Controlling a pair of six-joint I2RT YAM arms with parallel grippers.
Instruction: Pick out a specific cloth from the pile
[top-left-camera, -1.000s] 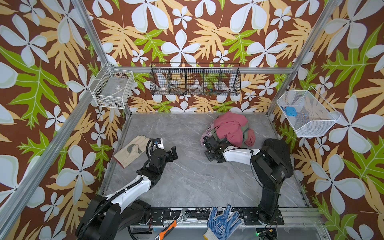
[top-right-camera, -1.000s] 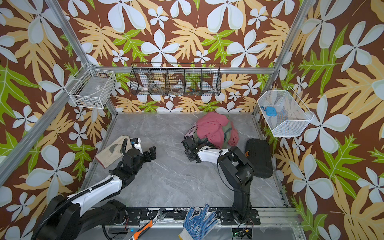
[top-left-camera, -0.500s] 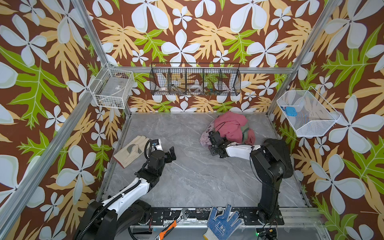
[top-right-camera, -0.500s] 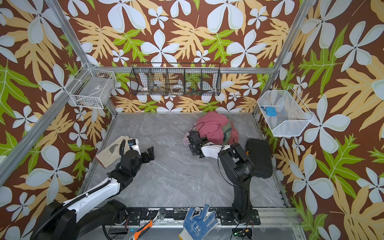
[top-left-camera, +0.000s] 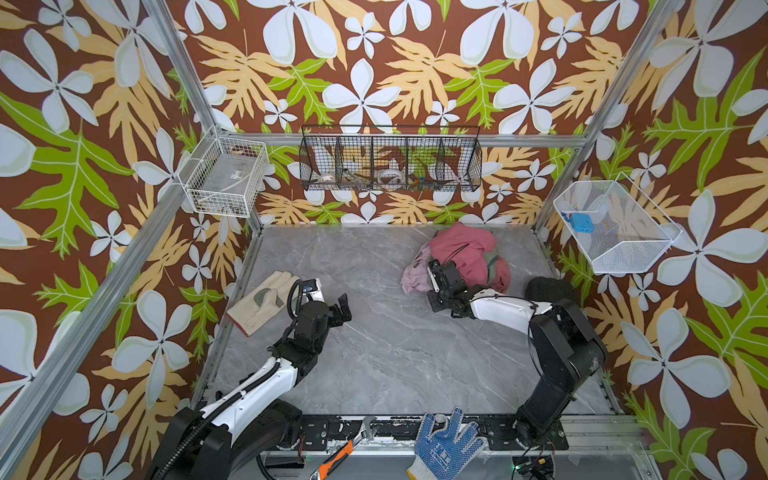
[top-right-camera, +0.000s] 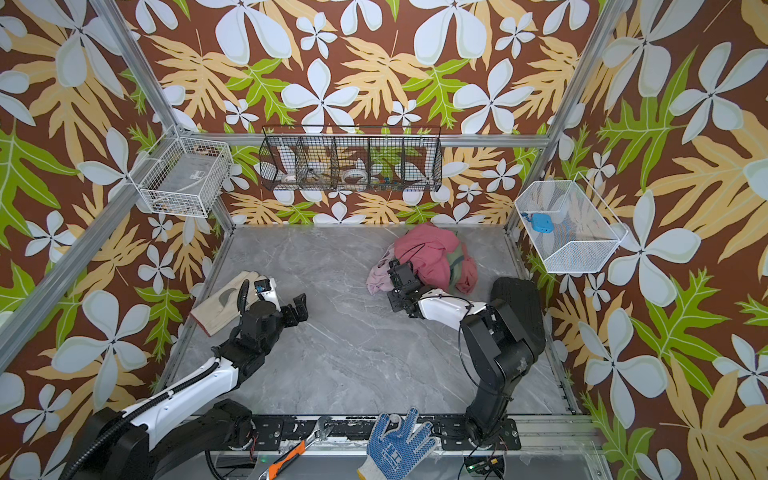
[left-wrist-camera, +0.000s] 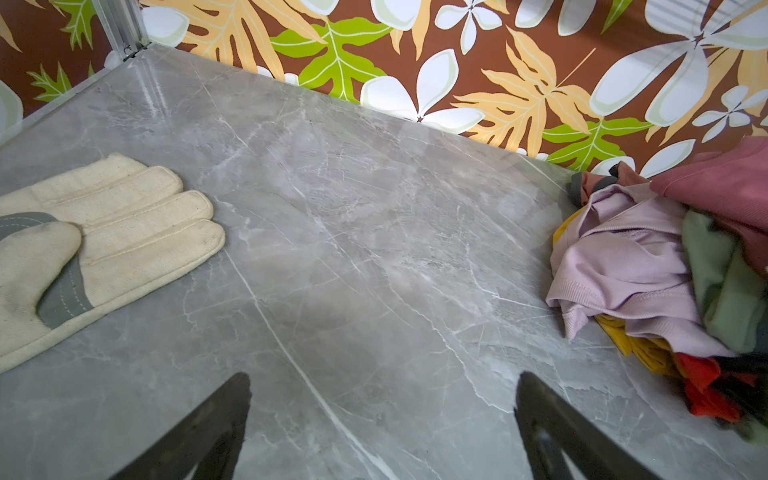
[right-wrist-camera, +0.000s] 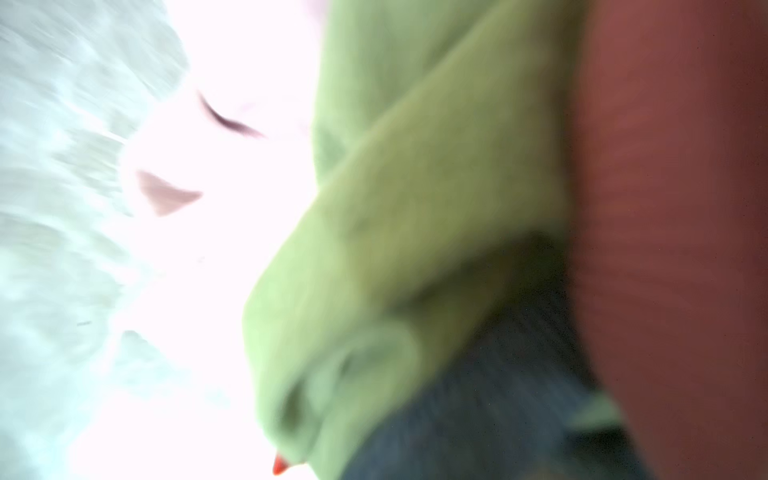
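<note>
Right gripper (top-left-camera: 441, 266) pushed into the near edge of the pile (top-left-camera: 461, 259), jaws closed; fingertips buried in fabric in both top views, so what they pinch cannot be confirmed from above. Seen from the left wrist, dark fingers meeting a scarlet fold, the cloth (left-wrist-camera: 704, 388), at the bottom near corner of the heap, under the lilac cloth (left-wrist-camera: 627, 270) and yellow cloth (left-wrist-camera: 640, 347); likely clamped on it, but contact partly hidden. Right wrist view blurred and blown out, only a tiny red tip (right-wrist-camera: 280, 465) beside green fabric. Left gripper (top-left-camera: 338, 309) spread wide, holding nothing, hovering over bare table (top-left-camera: 374, 353) beside the work glove (top-left-camera: 264, 301), well apart from the pile. Progress judged early: grasp apparently made, cloth not yet drawn out, almost all of it under the pink cloth (top-left-camera: 459, 249); pull-out and separation left to do. Against a second ago: right gripper then partly open and already at the pile's near edge, now shut and slightly raised; left arm nearly unchanged, slightly shifted.
</note>
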